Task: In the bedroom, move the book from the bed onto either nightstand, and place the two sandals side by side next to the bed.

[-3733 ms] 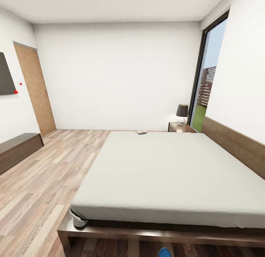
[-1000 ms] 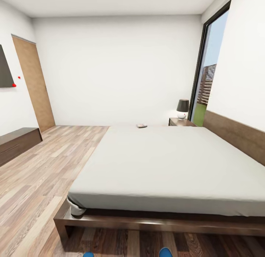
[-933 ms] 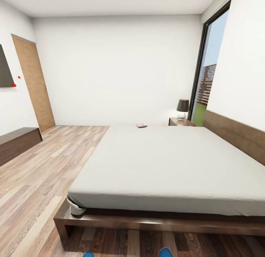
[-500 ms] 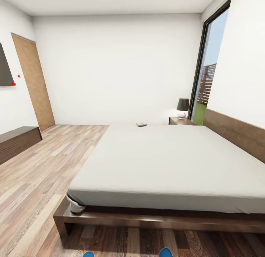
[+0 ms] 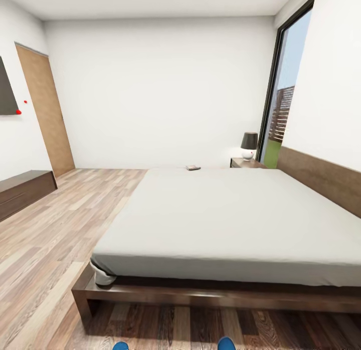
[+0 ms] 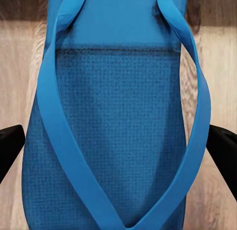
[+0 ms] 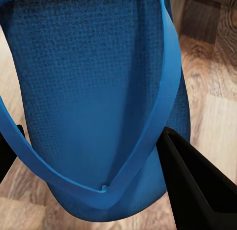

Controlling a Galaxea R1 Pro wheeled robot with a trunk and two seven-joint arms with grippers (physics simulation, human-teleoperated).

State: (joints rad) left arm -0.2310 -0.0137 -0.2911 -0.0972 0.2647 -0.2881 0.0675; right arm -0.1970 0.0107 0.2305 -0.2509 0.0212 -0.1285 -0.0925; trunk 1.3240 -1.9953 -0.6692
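Jaws on both arms stand on either side of a blue sandal, one sandal per gripper.

Head view: the bed (image 5: 235,219), with a grey mattress on a dark wooden frame, takes up most of the room. The book (image 5: 193,167) lies flat at the far edge of the mattress, well apart from the near end. The nightstand (image 5: 245,163) stands beyond the bed's far corner, beside the tall window (image 5: 283,94), and carries a lamp (image 5: 248,145) with a dark shade. A tan door (image 5: 45,112) is set in the wall on the left, and a long low bench (image 5: 22,192) runs along that wall. The heel ends of two blue sandals show at the bottom edge, the left sandal (image 5: 120,346) and the right sandal (image 5: 226,344), well apart from each other, in front of the bed frame over the wood floor (image 5: 55,234).

Left wrist view: the left sandal (image 6: 116,136) sits between the two black fingers of the left gripper (image 6: 118,151), footbed up with its straps showing; the jaws pinch it at both sides. Plank floor lies behind it.

Right wrist view: the right gripper (image 7: 94,156) holds the right sandal (image 7: 94,92), with one black finger pressed against its edge and the other just visible at the opposite side.
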